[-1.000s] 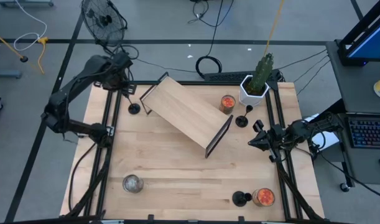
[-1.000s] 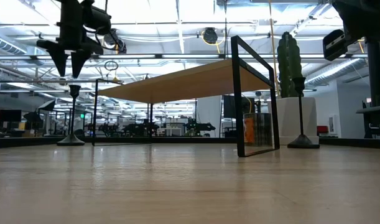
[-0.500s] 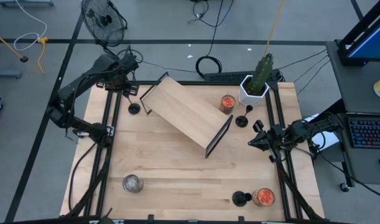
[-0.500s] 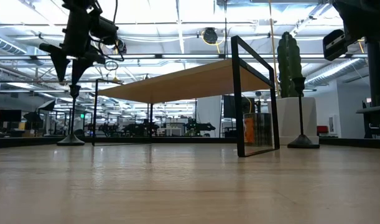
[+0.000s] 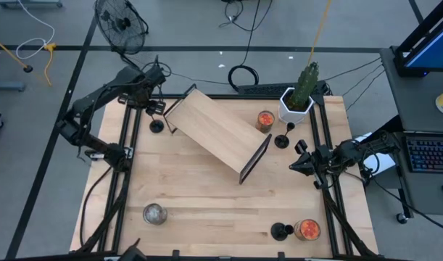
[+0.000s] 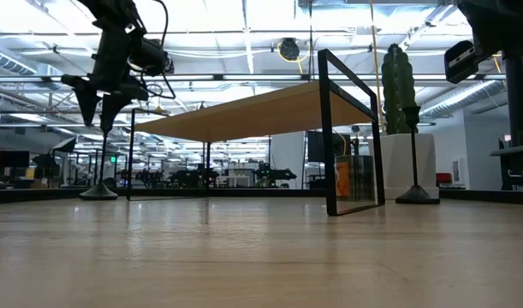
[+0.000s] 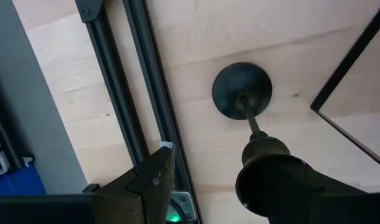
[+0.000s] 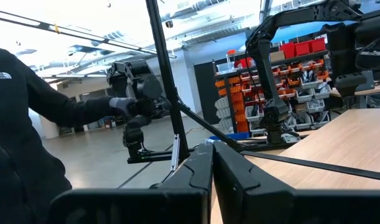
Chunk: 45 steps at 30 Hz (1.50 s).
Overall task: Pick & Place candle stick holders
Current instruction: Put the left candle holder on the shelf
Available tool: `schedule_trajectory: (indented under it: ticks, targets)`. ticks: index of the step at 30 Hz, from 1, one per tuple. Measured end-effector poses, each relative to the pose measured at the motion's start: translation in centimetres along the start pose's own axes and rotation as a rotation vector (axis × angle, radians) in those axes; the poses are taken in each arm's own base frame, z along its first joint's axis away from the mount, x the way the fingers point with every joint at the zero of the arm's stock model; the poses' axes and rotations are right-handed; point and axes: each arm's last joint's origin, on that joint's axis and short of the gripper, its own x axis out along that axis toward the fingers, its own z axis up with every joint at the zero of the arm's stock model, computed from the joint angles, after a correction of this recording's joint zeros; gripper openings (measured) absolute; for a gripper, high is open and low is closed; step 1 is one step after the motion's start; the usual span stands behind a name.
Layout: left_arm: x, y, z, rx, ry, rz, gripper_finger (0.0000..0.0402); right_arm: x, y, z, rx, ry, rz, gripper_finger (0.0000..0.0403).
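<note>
One candle holder stood at the near edge of the tabletop, just beside an orange-filled glass, apparently awaiting its turn. The right gripper waited at the right rail, jaws shut on nothing. A second holder stood near the potted cactus. Farthest back, the left gripper hung above the third holder, beside the small wooden table. Its jaws stood wide and held nothing, set to descend around the stem, though the exact alignment was hard to judge.
</note>
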Motion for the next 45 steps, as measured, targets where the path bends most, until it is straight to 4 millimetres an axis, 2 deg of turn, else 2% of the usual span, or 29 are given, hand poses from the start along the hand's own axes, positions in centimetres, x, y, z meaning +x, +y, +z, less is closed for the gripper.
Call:
schedule_trajectory:
  ticks: [4, 11, 20, 25, 28, 38, 45]
  targets:
    - [0.1, 0.2, 0.1, -0.008, -0.002, 0.007, 0.0167, 0.0, 0.0, 0.0, 0.0, 0.0, 0.0, 0.0004]
    - [0.1, 0.3, 0.4, -0.018, -0.026, 0.023, 0.003, 0.0, 0.0, 0.0, 0.0, 0.0, 0.0, 0.0004]
    - [0.2, 0.5, 0.2, -0.008, 0.001, 0.02, 0.0027, 0.0, 0.0, 0.0, 0.0, 0.004, -0.001, 0.0004]
    - [-0.8, 1.0, -0.6, -0.017, -0.023, 0.006, 0.0025, 0.0, 0.0, 0.0, 0.0, 0.005, -0.001, 0.0004]
    - [-2.1, 1.6, -1.1, -0.042, -0.06, 0.012, 0.0006, 0.0, 0.0, 0.0, 0.0, 0.005, -0.001, 0.0004]
    - [-7.2, 3.3, -2.9, -0.1, -0.158, 0.007, 0.0005, 0.0, 0.0, -0.1, -0.001, 0.012, -0.002, 0.0004]
    - [-12.0, 4.5, -3.9, -0.134, -0.318, -0.151, 0.0005, 0.0, 0.0, -0.1, -0.001, 0.012, -0.002, 0.0004]
